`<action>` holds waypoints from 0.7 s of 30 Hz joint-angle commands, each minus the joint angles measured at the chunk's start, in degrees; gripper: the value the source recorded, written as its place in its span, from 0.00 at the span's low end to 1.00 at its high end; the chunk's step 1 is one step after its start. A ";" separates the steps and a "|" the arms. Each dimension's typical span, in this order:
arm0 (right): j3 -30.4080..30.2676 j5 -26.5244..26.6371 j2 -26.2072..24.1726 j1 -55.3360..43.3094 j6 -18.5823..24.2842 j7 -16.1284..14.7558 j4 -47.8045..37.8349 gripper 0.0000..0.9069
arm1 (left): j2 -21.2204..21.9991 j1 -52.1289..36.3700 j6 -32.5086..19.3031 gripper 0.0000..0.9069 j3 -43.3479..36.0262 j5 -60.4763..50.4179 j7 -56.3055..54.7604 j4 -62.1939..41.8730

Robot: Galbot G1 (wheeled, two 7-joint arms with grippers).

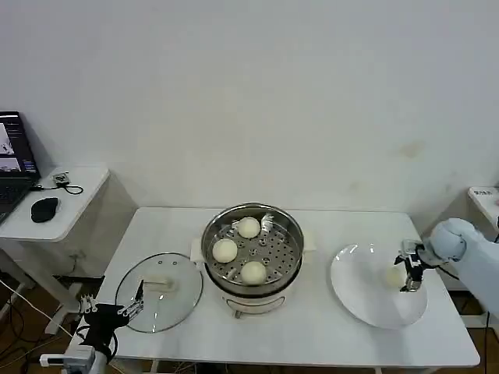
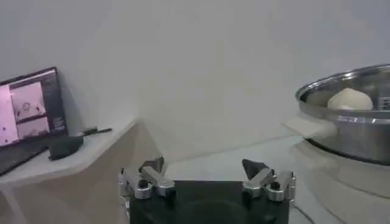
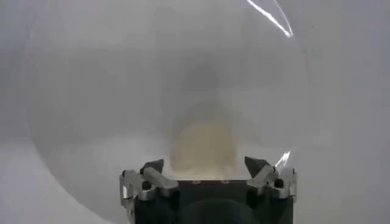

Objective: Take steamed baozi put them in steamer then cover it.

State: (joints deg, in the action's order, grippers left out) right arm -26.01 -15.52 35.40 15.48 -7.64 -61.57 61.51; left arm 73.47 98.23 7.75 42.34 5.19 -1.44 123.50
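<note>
Head view: the right gripper (image 1: 411,269) hangs over the white plate (image 1: 355,292), fingers spread, with the last baozi (image 1: 394,276) directly beneath and between them; three baozi already sit in the steamer (image 1: 290,263), well to its left. The left gripper (image 1: 134,305) waits open beside the glass lid (image 1: 175,300) on the surface (image 1: 312,335).

A plain white wall (image 1: 257,93) backs a white side table (image 1: 66,204) bearing a laptop (image 1: 14,160).

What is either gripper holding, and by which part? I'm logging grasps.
Nothing is held. The right gripper is open over the plate, its fingers either side of the last baozi. The left gripper, open, waits by the lid.
</note>
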 commanded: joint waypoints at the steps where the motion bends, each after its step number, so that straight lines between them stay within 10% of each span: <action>1: -0.03 -1.26 1.78 -0.03 -0.45 -0.11 -1.90 0.83 | 0.09 0.11 -0.07 1.00 0.08 0.00 -0.03 -0.02; 21: -9.69 4.95 -6.04 -13.60 -3.24 -4.14 10.73 0.71 | 0.37 -0.10 0.10 1.00 -0.58 -0.36 -0.03 1.22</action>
State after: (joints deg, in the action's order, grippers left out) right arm -30.09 -13.18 32.63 9.59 -9.58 -64.20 65.81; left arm 73.89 98.19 7.74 41.86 4.89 -1.49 124.22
